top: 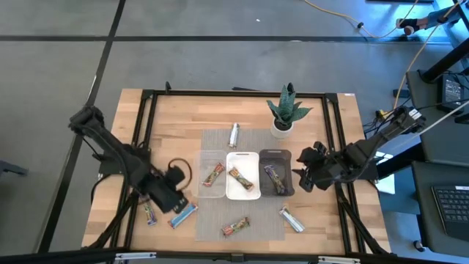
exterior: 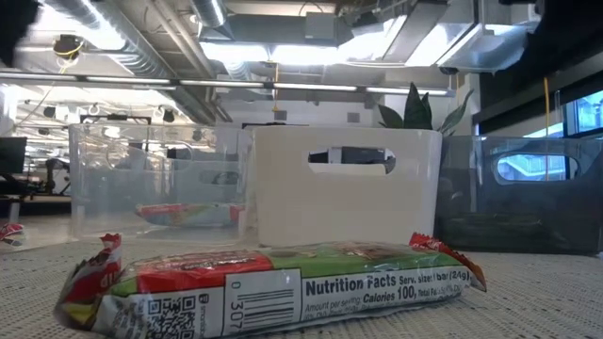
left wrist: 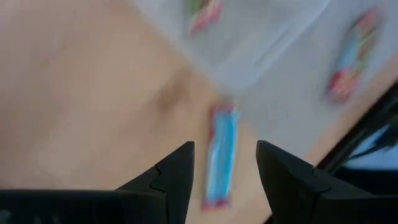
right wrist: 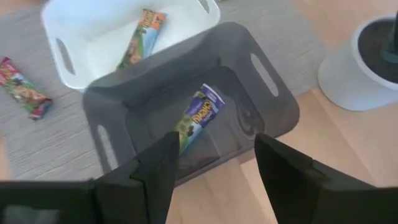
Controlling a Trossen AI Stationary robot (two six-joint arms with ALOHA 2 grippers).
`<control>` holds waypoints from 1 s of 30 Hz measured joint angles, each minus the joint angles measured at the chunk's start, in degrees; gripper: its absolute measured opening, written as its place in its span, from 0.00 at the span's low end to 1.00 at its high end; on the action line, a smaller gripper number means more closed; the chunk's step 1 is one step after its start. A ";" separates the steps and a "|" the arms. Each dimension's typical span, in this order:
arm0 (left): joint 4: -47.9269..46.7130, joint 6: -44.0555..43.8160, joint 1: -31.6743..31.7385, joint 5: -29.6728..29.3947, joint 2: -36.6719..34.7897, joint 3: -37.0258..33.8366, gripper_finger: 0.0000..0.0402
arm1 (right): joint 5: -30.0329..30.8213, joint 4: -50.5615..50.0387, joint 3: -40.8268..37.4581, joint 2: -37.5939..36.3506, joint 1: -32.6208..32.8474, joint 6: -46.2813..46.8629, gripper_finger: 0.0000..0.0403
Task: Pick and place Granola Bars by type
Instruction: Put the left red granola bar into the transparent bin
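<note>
Wooden worktop [top: 183,117]: left end effector [left wrist: 224,163] open, blue bar [left wrist: 222,155] between fingers, lined up for pick; right end effector [right wrist: 216,158] open, empty above dark bin [right wrist: 112,102], purple bar [right wrist: 199,118] sorted inside.

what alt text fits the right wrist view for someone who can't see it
The right hand, fingers open and empty, hovers over a dark grey bin holding one purple bar. Beyond it, a white bin holds an orange-green bar; a red bar lies on the mat.
</note>
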 joint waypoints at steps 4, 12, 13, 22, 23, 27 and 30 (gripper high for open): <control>-1.02 -2.74 -2.33 0.55 7.58 4.68 0.41 | 0.00 0.02 -1.17 -0.10 -0.72 -0.10 0.53; 2.13 -8.63 -3.63 0.79 18.32 7.27 0.41 | -0.42 -0.24 -1.77 -0.09 -1.17 -2.94 0.53; 2.57 -9.19 -3.53 0.79 19.27 7.27 0.41 | -0.41 -0.22 -1.77 -0.09 -1.17 -3.16 0.53; 6.75 -13.13 -3.12 1.99 25.23 7.27 0.42 | -2.91 -0.23 -1.77 -0.09 -1.17 -3.28 0.53; 6.85 -14.07 -3.12 2.22 25.55 7.27 0.42 | -3.33 -0.20 -1.77 -0.09 -1.17 -3.30 0.53; 6.85 -15.10 -3.09 5.21 25.98 7.27 0.49 | -4.26 -0.15 -1.77 -0.07 -1.17 -3.30 0.53; 9.44 -9.67 -3.61 5.43 25.99 7.29 0.55 | -4.24 -0.13 -1.77 -0.07 -1.17 -3.30 0.53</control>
